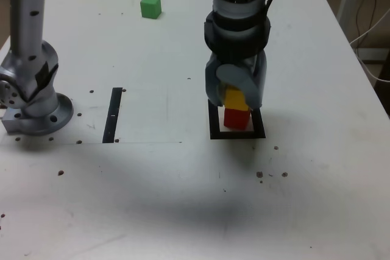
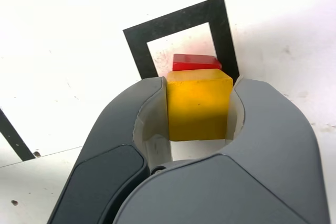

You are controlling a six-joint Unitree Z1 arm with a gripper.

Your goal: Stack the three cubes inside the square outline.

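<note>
Three cubes are concerned; taken from the exterior view's left, the green cube (image 1: 150,6) lies well apart from the square outline (image 1: 237,134), toward the table's far edge. Within the outline the red cube (image 1: 236,118) sits, the yellow cube (image 2: 198,103) clamped directly above it by the closed gripper (image 2: 197,111) (contact cannot be confirmed). An off-centre release could topple the stack
</note>
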